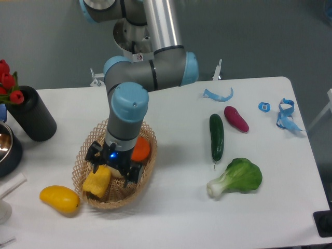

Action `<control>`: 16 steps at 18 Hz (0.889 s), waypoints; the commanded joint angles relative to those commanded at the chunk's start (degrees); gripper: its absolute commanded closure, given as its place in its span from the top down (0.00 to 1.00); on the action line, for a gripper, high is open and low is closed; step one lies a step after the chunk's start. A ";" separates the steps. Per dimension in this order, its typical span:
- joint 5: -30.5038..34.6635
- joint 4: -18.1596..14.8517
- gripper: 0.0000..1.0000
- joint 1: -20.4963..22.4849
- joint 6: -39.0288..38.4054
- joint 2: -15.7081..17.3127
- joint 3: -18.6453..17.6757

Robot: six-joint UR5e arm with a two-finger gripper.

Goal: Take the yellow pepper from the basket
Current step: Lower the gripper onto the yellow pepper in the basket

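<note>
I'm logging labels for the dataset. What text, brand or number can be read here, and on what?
None can be read.
Arm: a small sticker near the upper joint, too small and blurred to read.
Blue tag: a white patch, nothing legible.
Pincer: only a blue light, no text.
</note>
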 joint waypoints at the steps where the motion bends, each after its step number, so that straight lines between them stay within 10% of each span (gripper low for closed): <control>1: 0.70 -0.09 1.00 -0.09 0.00 -0.09 -0.09; 16: 4.40 1.58 1.00 -2.90 0.00 -1.49 -1.50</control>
